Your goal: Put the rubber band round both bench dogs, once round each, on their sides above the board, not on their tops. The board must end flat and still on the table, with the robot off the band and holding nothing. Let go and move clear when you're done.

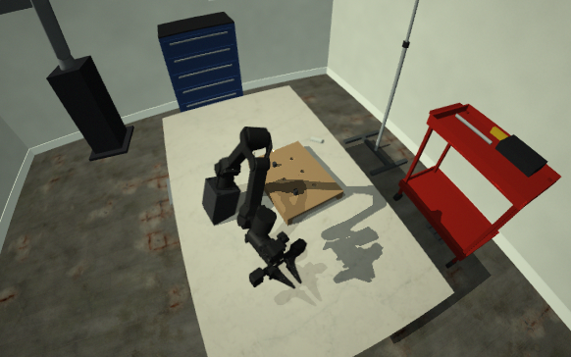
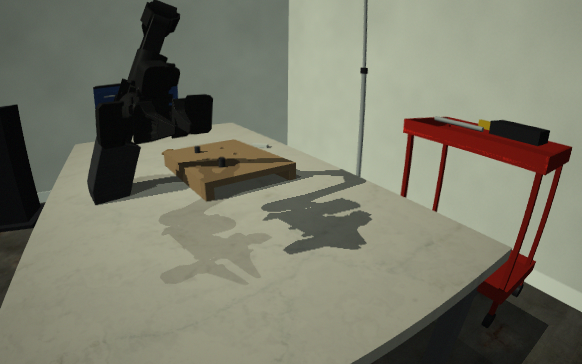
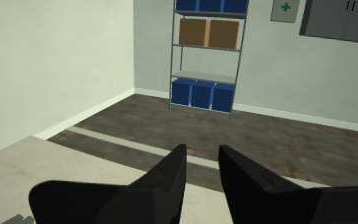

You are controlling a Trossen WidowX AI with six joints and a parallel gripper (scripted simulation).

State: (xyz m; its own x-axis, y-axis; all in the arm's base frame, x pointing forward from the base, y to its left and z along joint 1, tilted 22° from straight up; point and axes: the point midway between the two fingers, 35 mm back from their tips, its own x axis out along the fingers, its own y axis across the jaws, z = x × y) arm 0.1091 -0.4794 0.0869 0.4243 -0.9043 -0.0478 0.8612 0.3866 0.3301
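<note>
The wooden board (image 1: 302, 178) lies flat on the table to the right of the arm's base; it also shows in the exterior view (image 2: 228, 165). Two short dark bench dogs stand on it, one near the arm (image 1: 276, 164) (image 2: 198, 148) and one further forward (image 1: 296, 190) (image 2: 222, 161). I see no band round either dog. A small pale object (image 1: 316, 139) lies on the table behind the board; I cannot tell whether it is the band. My gripper (image 1: 293, 281) (image 3: 202, 151) hangs above the table in front of the board. Its fingers stand slightly apart with nothing between them.
A red cart (image 1: 474, 177) stands to the right of the table. A light stand (image 1: 386, 147) is behind the cart. A blue drawer cabinet (image 1: 200, 61) stands past the far end. The arm's base block (image 1: 220, 198) sits left of the board.
</note>
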